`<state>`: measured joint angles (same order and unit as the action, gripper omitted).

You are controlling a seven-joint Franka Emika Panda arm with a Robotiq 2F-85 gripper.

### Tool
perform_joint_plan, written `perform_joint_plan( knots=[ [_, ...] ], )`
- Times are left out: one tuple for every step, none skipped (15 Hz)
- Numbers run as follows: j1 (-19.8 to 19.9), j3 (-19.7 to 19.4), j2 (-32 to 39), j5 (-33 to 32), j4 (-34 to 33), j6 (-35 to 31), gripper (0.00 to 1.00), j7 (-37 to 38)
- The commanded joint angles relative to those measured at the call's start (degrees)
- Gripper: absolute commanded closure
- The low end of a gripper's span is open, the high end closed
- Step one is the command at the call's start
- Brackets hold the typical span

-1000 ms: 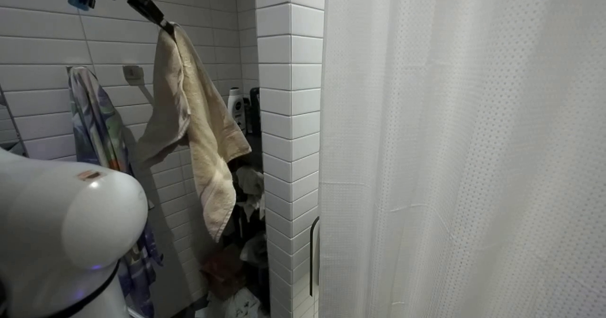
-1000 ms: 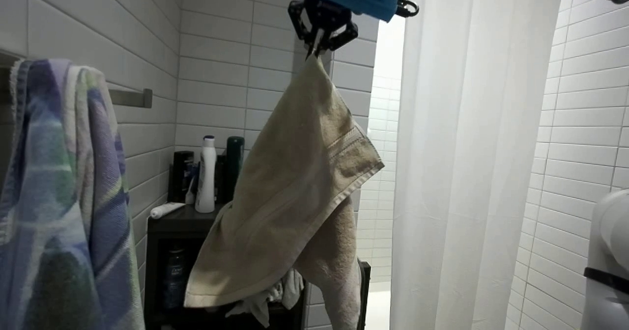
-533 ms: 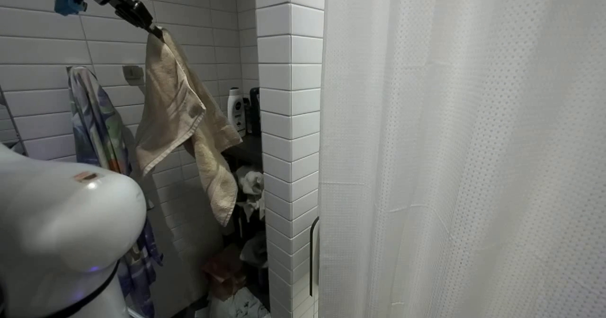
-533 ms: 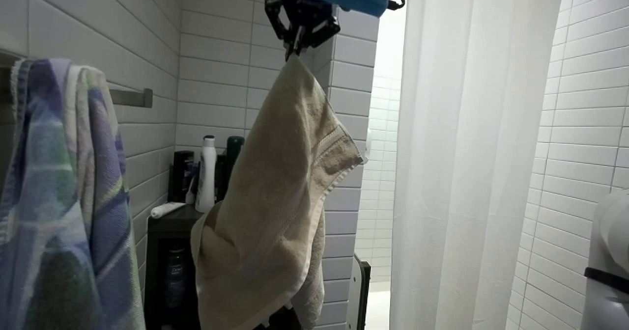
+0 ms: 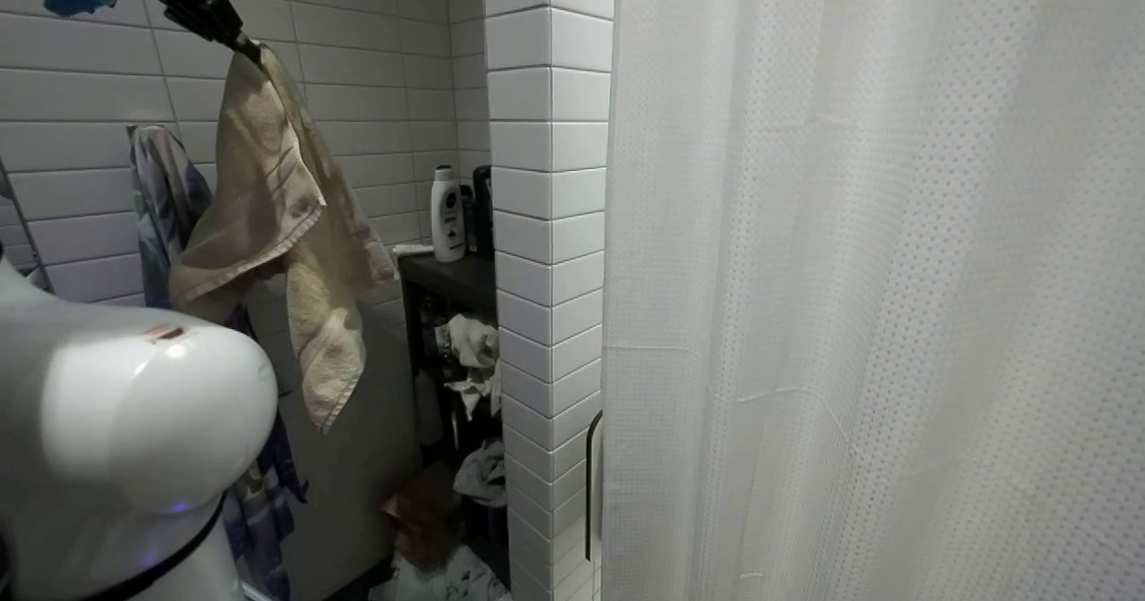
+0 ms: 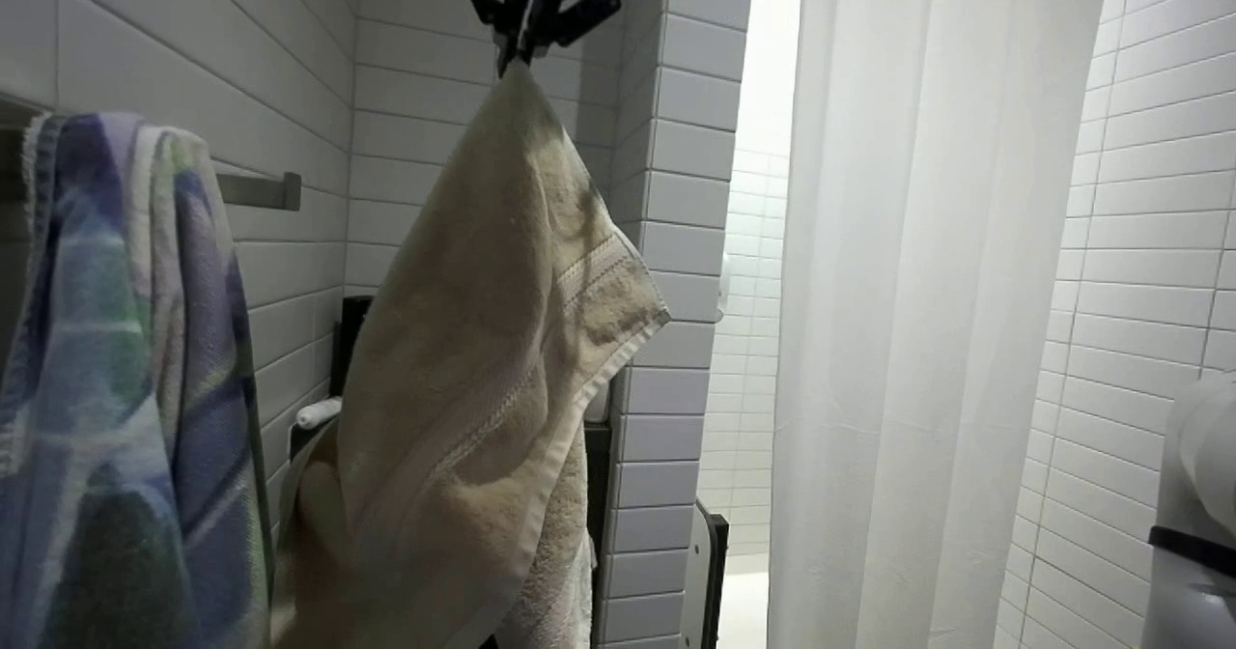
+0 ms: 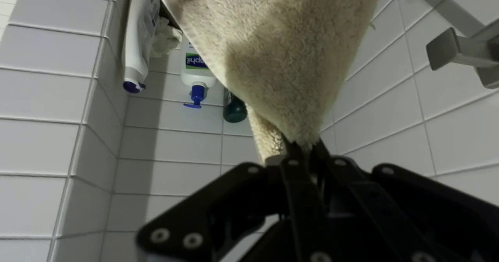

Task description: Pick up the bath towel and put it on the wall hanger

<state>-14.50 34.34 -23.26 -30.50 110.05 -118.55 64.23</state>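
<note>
The beige bath towel hangs in the air from my gripper. My gripper is shut on one gathered part of the towel, and the rest drapes down loosely. In the wrist view the towel comes out between the fingertips of my gripper. The wall hanger is a flat metal bar on the tiled wall, below gripper height and to the gripper's left in that exterior view. Its end shows at right in the wrist view. In the exterior view with the arm's white link, the towel covers this end.
A multicoloured towel hangs on the same bar and also shows in an exterior view. A dark shelf with a white bottle stands behind. A tiled pillar and white curtain stand to the right.
My gripper and the beige towel have moved left in both exterior views, toward the wall with the bar. The towel now overlaps the multicoloured towel in an exterior view. The grip stays shut.
</note>
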Motion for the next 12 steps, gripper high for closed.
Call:
perform_joint_plan(
  knots=[
    [1.1, 0.6, 1.5, 0.9, -4.6, -2.4, 0.98, -0.8],
    [1.3, 0.9, 2.0, 0.9, -5.3, -3.0, 0.98, -0.6],
    [1.5, 1.4, 2.9, 0.6, -6.1, -3.7, 0.98, -0.3],
    [1.7, 1.8, 3.8, 0.5, -6.9, -4.2, 0.98, -0.1],
    [1.9, 2.2, 4.7, 0.3, -7.3, -4.8, 0.98, 0.1],
    [2.3, 2.9, 5.8, -0.1, -7.9, -5.3, 0.98, 0.5],
    [2.6, 3.4, 6.9, -0.7, -8.1, -6.0, 0.98, 0.9],
    [2.8, 3.9, 8.1, -0.7, -8.5, -6.7, 0.98, 1.1],
    [2.9, 4.2, 9.3, -0.8, -8.8, -7.6, 0.98, 1.3],
    [2.9, 4.6, 10.6, -0.9, -9.2, -8.3, 0.98, 1.5],
    [2.7, 5.0, 12.0, -0.9, -9.6, -8.8, 0.98, 1.7],
    [2.6, 5.3, 13.2, -1.5, -9.9, -9.2, 0.98, 2.3]
  ],
)
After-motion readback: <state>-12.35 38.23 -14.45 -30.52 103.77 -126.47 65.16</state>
